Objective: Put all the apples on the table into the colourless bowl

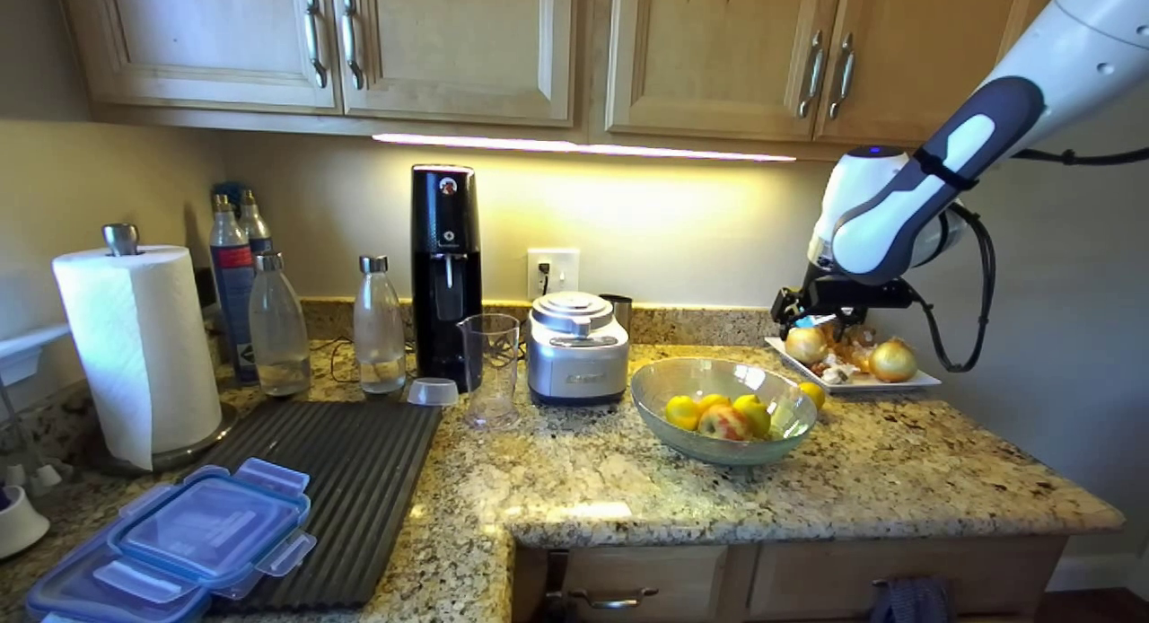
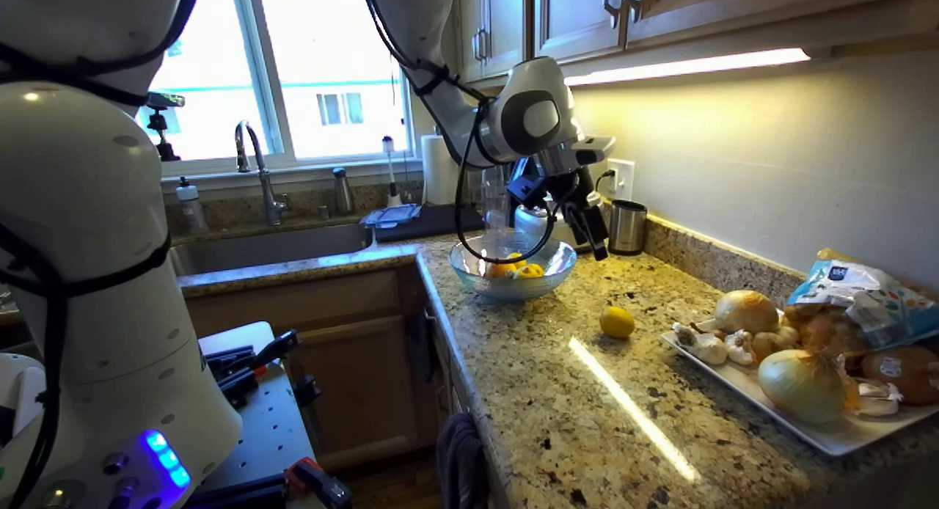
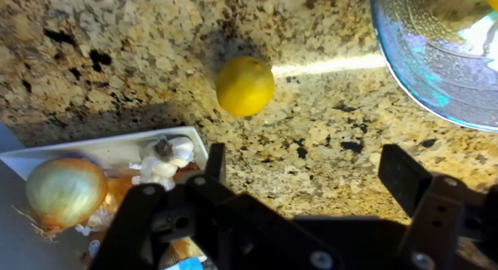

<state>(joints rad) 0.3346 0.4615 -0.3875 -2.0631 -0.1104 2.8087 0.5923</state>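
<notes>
"Wooden cabinets (image 1: 458, 48) overhead, strip light (image 1: 583, 145) lit beneath them, speckled granite desk (image 2: 528, 399) below. Where is the loose item?"

"One yellow apple (image 3: 244, 86) rests directly on the desk — between the glass bowl (image 1: 745, 451) and the white plate (image 3: 97, 147), touching neither, as the wrist view shows."

"Contents of the bowl?"

"Several yellow apples (image 1: 681, 413), plus a red-and-yellow apple (image 1: 721, 423) toward the front in an exterior view. Bowl is transparent, upright, standing on the desk."

"And the plate?"

"Onions (image 2: 801, 384) and garlic (image 2: 708, 346), with a printed bag (image 2: 843, 304) lying toward the wall side."

"Condition of the claw (image 3: 305, 165)?"

"Spread wide; its fingers (image 3: 404, 180) stand well apart. It hangs above the desk in both exterior views. By the wrist view, the loose apple lies beyond the fingertips — outside the gap."

"Other equipment noted?"

"Silver appliance (image 1: 577, 367), near the bowl. Further along, a dark ribbed mat (image 1: 332, 506), with blue-edged plastic lids (image 1: 211, 524) lying partly over it. A paper towel roll (image 1: 144, 354) stands upright near the mat."
</notes>
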